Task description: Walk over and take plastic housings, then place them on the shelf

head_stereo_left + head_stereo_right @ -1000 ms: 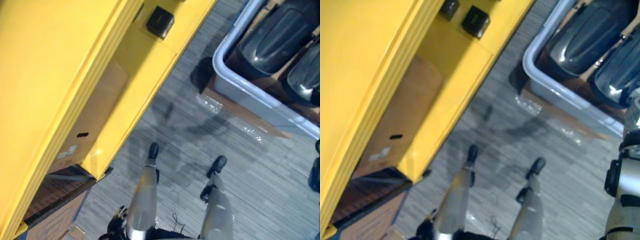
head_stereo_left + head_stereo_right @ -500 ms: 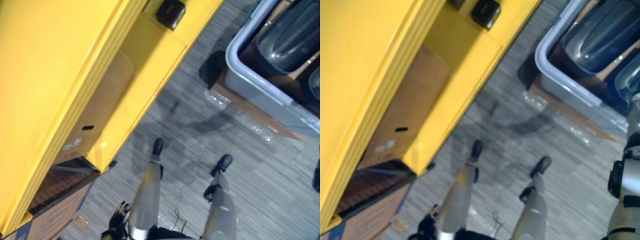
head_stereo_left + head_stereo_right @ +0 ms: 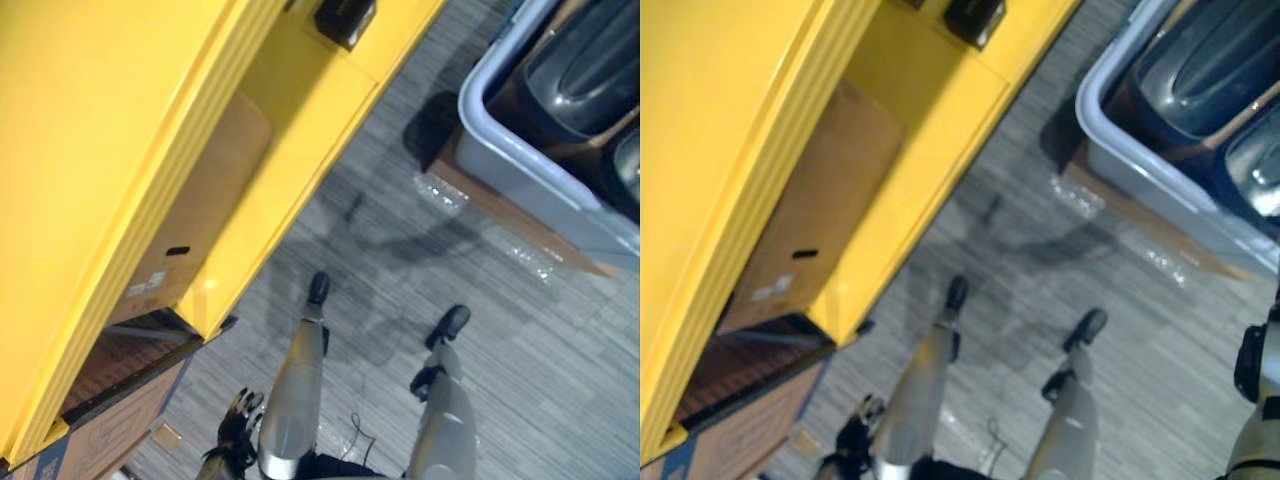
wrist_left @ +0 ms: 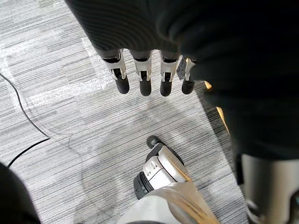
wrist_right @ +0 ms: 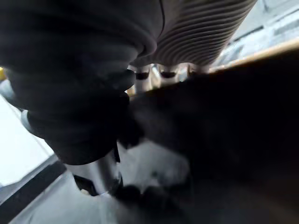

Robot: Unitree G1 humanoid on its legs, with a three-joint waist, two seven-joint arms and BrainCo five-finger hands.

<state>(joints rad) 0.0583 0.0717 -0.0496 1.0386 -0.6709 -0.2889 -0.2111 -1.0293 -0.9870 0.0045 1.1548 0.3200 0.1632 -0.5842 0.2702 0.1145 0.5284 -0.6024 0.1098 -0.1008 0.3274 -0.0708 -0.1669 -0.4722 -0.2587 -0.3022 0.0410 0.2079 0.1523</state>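
Observation:
Two dark glossy plastic housings [image 3: 1200, 60] [image 3: 1255, 165] lie in a grey bin [image 3: 500, 150] on the floor at the upper right. The yellow shelf [image 3: 120, 150] runs along the left. My left hand [image 4: 142, 74] hangs low by my side over the carpet, fingers straight and empty; it also shows as the left hand [image 3: 235, 440] at the bottom of the left eye view. My right hand [image 5: 196, 32] sits right against a dark housing surface [image 5: 224, 121] that hides whatever lies past the cover. My right forearm rises at the lower right edge of the right eye view.
A small black box [image 3: 345, 18] sits on a shelf level. A cardboard box [image 3: 200, 220] stands on the lower level. Flat cardboard [image 3: 500, 205] lies under the bin. Grey carpet [image 3: 400, 270] spreads between shelf and bin.
The whole picture has drifted, so the camera moved. In the right eye view my right forearm has sunk toward the lower right corner. The left hand hangs as before.

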